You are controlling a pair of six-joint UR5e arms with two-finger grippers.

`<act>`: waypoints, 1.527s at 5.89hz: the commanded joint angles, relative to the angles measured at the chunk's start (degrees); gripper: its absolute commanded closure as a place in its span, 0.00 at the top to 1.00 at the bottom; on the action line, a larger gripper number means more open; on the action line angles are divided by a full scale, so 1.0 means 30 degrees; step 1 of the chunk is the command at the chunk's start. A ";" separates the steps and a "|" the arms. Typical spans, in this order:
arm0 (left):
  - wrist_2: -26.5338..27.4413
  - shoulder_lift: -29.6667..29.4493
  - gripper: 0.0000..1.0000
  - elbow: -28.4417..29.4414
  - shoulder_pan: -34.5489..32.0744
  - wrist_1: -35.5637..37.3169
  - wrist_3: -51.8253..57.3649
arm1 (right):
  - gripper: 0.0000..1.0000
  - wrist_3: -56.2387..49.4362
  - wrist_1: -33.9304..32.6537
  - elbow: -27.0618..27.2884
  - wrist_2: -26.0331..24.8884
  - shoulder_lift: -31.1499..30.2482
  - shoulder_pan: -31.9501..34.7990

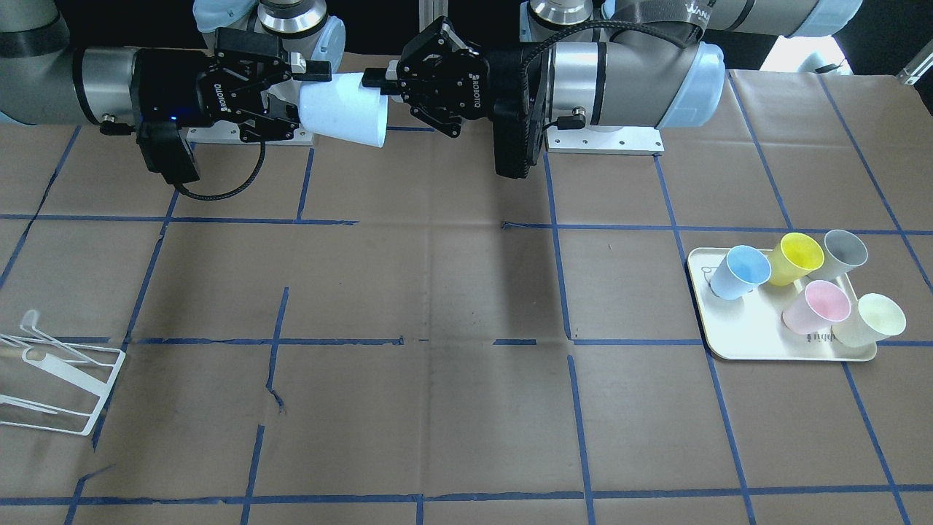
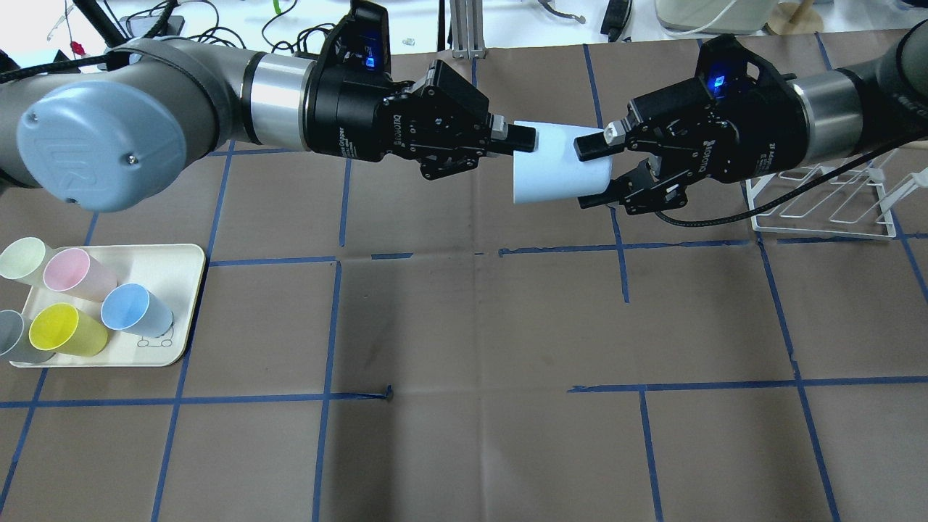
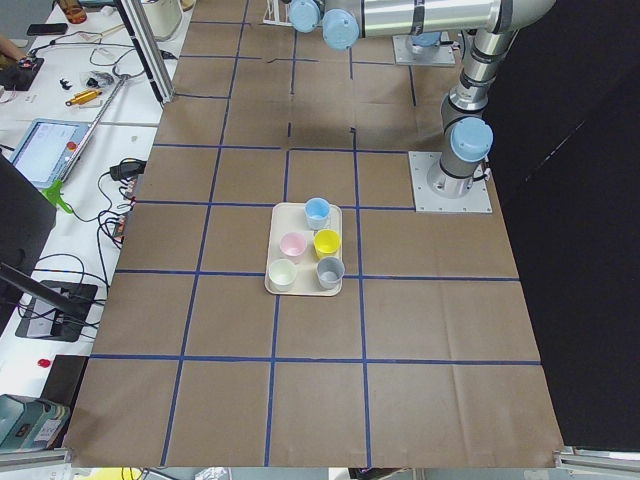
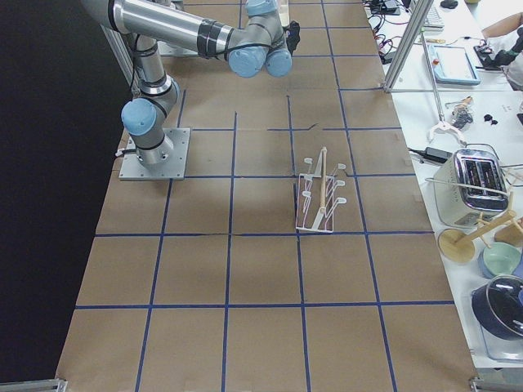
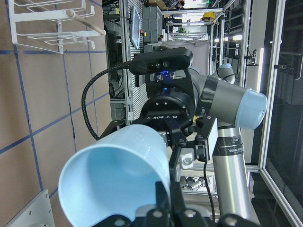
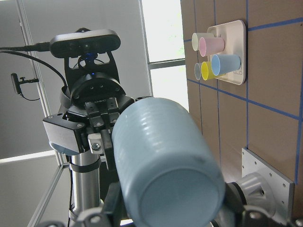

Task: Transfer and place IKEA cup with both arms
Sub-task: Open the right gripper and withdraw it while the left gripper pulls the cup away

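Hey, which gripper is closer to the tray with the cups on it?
Left. The left gripper pinches the held cup's rim on the tray's side; the right gripper sits beyond that cup, farther away.

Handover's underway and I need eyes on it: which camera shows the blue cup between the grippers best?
Overhead exterior: the IKEA cup lies sideways in mid-air, whole, left gripper at its rim, right gripper at its base. Front-facing shows it mirrored. Left wrist shows only its mouth, right wrist its base; side views hardly show it.
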 commanded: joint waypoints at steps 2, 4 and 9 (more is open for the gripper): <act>-0.0005 0.0089 0.01 0.0001 -0.0001 0.0000 -0.0021 | 1.00 0.0312 -0.0037 -0.0191 0.0344 0.0003 -0.0054; 0.0024 0.0118 0.01 0.0030 0.0086 0.0000 -0.0429 | 1.00 0.0342 -0.0329 -0.0308 0.0315 0.0178 -0.0606; 1.2729 0.0677 0.00 -0.0319 0.1786 0.1569 -0.2687 | 1.00 1.2627 -1.2354 -0.3580 -0.7837 -0.0641 -0.0594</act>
